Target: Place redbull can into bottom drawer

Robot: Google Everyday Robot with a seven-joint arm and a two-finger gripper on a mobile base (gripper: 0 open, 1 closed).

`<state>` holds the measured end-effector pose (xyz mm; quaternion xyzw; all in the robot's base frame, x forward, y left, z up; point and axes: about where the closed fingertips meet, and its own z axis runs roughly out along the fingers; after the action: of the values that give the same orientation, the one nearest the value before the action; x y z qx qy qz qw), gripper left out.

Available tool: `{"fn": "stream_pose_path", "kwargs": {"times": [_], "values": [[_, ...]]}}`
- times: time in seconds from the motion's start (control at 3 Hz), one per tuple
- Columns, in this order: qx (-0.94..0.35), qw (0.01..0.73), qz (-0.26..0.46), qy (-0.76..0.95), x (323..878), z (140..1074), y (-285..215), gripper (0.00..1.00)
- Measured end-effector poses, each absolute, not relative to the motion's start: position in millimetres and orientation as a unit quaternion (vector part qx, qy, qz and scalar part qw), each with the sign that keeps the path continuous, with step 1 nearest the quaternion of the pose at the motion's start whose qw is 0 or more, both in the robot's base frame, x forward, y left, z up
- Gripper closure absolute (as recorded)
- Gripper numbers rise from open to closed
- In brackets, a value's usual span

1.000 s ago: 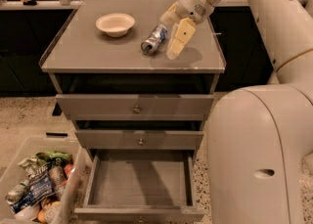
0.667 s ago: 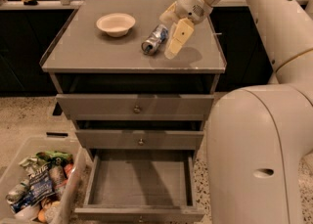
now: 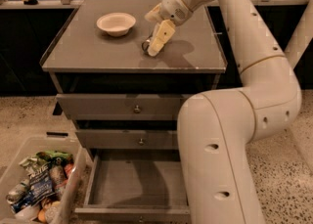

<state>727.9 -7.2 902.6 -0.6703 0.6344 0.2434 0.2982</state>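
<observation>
The white arm (image 3: 230, 145) fills the right of the frame. At the lower centre, the bottom drawer (image 3: 132, 184) stands pulled open. On the cabinet top (image 3: 98, 52), in the upper centre, is a white bowl (image 3: 116, 23). To its right the gripper (image 3: 154, 45) is down over the redbull can (image 3: 145, 47), which is mostly hidden. I cannot tell whether it grips the can.

Robot test lab: speckled terrazzo floor (image 3: 24, 115), grey three-drawer table (image 3: 98, 54), clear plastic bin of snack packets (image 3: 77, 169); end effector (image 3: 150, 49) low over table top
</observation>
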Motion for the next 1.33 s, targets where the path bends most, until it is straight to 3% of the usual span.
{"fn": "stream_pose_path", "kwargs": {"times": [0.67, 1.0, 1.33], "values": [[-0.668, 0.327, 0.233, 0.627, 737, 918, -3, 0.0], [-0.665, 0.34, 0.194, 0.636, 779, 878, 1, 0.0], [-0.662, 0.34, 0.195, 0.639, 783, 873, 2, 0.0]]}}
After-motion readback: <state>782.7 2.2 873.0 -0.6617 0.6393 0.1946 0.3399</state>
